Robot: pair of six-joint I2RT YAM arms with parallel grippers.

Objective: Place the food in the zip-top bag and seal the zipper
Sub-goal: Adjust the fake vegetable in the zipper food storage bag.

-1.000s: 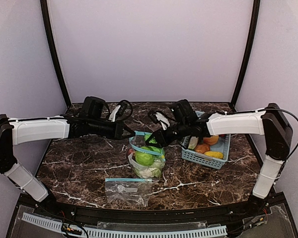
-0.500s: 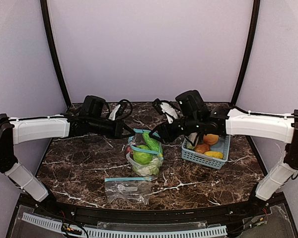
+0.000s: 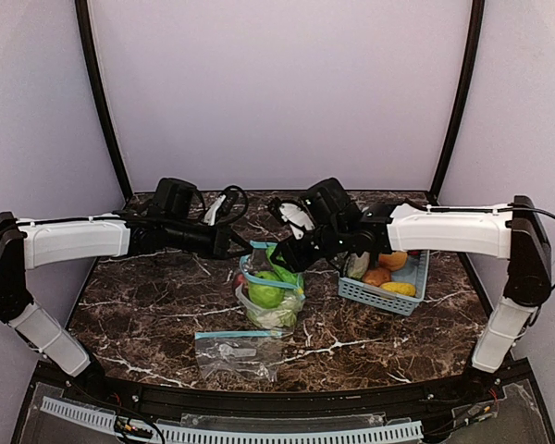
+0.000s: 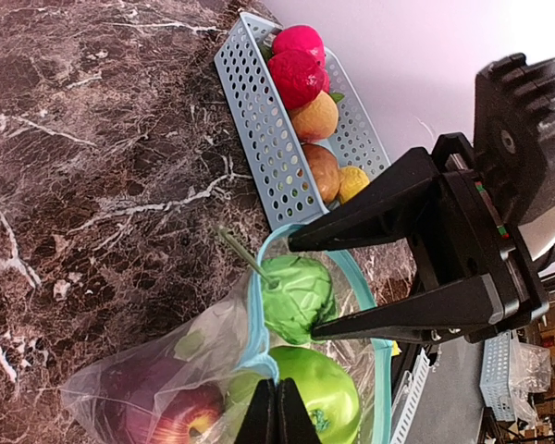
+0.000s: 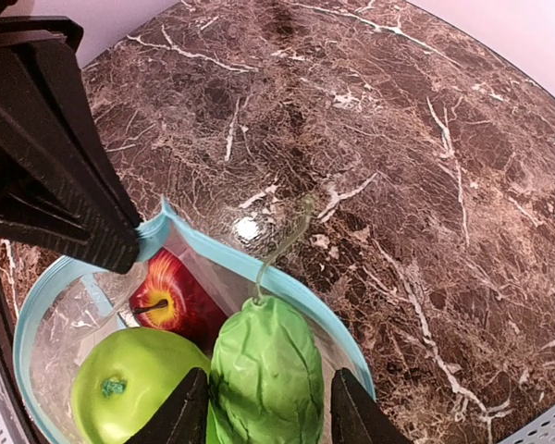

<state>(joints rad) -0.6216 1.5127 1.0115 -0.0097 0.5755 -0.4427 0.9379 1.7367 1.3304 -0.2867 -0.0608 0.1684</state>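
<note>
A clear zip-top bag (image 3: 270, 301) with a blue zipper rim (image 4: 255, 305) stands mid-table, mouth upward. My left gripper (image 4: 277, 407) is shut on that rim and holds it open. Inside lie a green apple (image 5: 134, 379) and a red apple (image 5: 171, 296). A green leafy vegetable (image 5: 264, 370) with a thin stalk sits in the mouth. My right gripper (image 5: 266, 384) straddles it closely. One finger touches it and a sliver of gap shows at the other. In the left wrist view both right fingers reach over the vegetable (image 4: 298, 296).
A light-blue slotted basket (image 3: 388, 296) stands right of the bag. It holds orange and yellow pieces (image 3: 398, 289) and red ones (image 4: 296, 74). A second, flat empty zip bag (image 3: 236, 351) lies near the front edge. Dark frame posts rise at the back corners.
The right gripper has risen slightly over the bag's mouth. The green vegetable has stayed at about the same height between the rims. The left arm and its hold on the rim have not moved.
</note>
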